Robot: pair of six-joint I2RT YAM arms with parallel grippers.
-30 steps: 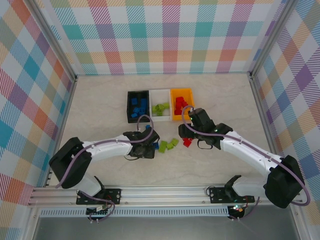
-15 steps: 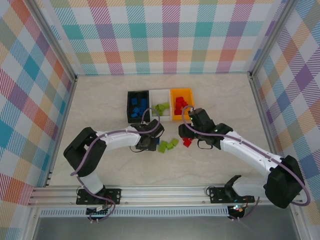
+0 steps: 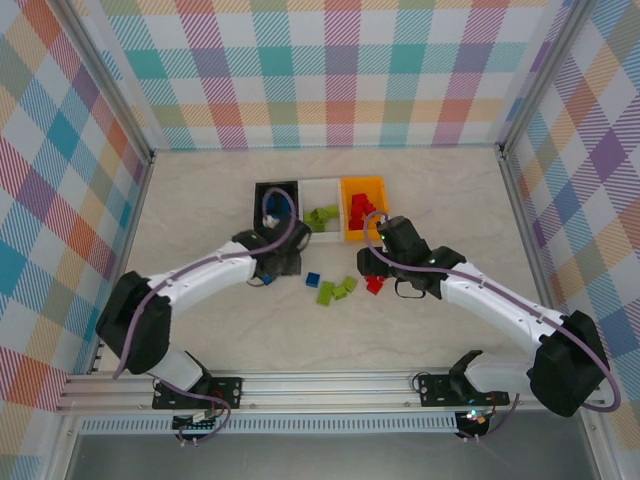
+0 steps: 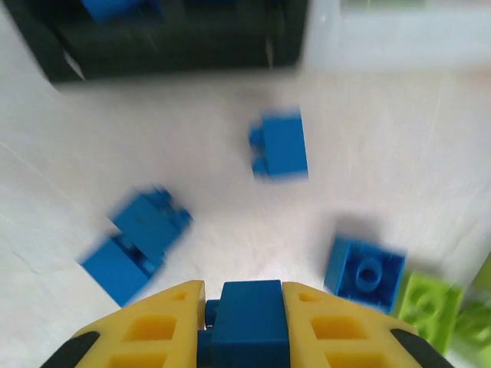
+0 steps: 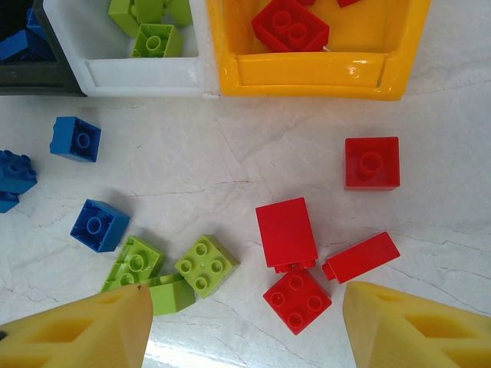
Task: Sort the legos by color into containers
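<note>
My left gripper is shut on a blue lego, held above the table just short of the black container. From above, this gripper sits at the black container's near end. Loose blue legos lie on the table below it, one beside a green lego. My right gripper stands open above several red legos, with green legos to their left. Behind them, the white container holds green legos and the orange container holds red ones.
The three containers stand side by side mid-table, with the white container between the other two. A single blue lego lies between the two arms. Checked walls close in the table on three sides.
My left gripper has shut on a blue lego and carried it up and forward, from beside the green legos to the black container. The right arm has not moved.
</note>
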